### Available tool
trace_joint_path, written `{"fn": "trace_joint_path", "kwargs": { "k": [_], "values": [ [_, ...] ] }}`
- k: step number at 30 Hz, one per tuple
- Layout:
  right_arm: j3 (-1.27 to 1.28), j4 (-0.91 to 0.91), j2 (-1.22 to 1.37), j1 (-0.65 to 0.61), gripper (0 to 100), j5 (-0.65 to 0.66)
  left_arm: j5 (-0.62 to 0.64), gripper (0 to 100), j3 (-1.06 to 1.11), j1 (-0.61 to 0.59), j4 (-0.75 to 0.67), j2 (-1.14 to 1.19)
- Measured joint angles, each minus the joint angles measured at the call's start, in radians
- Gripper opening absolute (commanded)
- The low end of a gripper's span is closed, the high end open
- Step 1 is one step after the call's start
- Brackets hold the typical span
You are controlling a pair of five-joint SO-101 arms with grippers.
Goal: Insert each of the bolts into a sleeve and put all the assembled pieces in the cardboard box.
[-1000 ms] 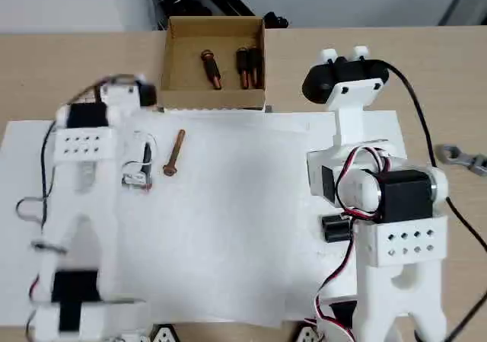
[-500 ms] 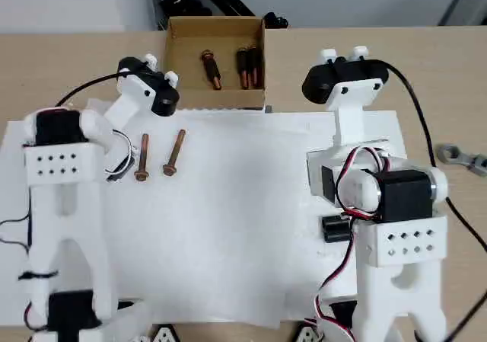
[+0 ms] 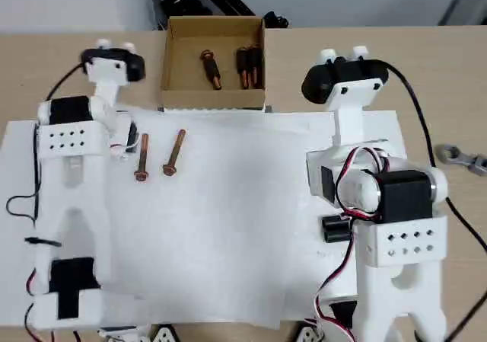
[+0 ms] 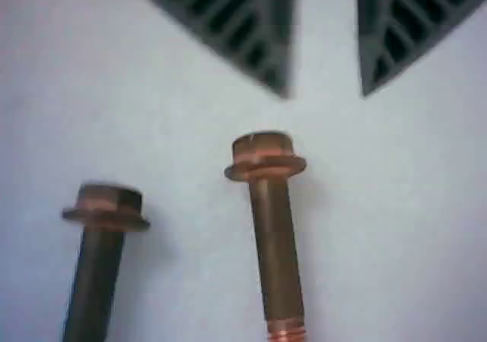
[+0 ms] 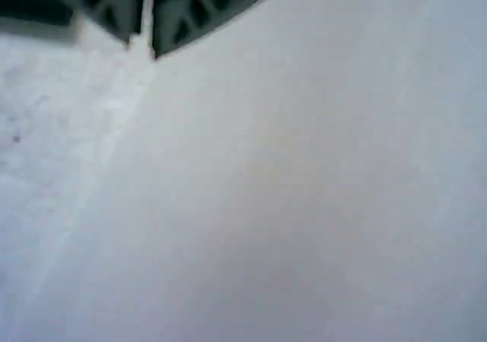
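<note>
Bolts are lying side by side on the white sheet (image 3: 228, 228): outer bolt (image 3: 142, 157) by our left arm, inner bolt (image 3: 174, 153) beside it. Our left end effector (image 4: 325, 87) is hanging released near their heads; our right end effector (image 5: 144, 41) is hovering clenched over the sheet. We are seeing 3 pieces (image 3: 211, 68) in the cardboard box (image 3: 213, 98).

Left arm (image 3: 72, 132) off second bolt (image 3: 141, 157)

One bolt (image 4: 272, 235) and neighbour bolt (image 4: 97, 273) cut off mid-shank at my left wrist view's edge, pieces (image 3: 211, 68) in the cardboard box (image 3: 183, 74) too small for me to judge
</note>
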Motion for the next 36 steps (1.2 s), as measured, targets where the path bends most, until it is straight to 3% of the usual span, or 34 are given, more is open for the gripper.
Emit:
{"fn": "trace_joint_path", "kwargs": {
  "k": [11,24,36],
  "values": [
    [0.0,0.0,0.0,0.0,0.4,0.0,0.129,14,0.0,0.0,-0.097,0.157],
    [0.0,0.0,0.0,0.003,0.4,0.0,0.132,14,0.0,0.003,-0.187,0.239],
    [0.0,0.0,0.0,0.003,0.4,0.0,0.127,14,0.15,0.006,-0.316,0.239]
  ]
}}
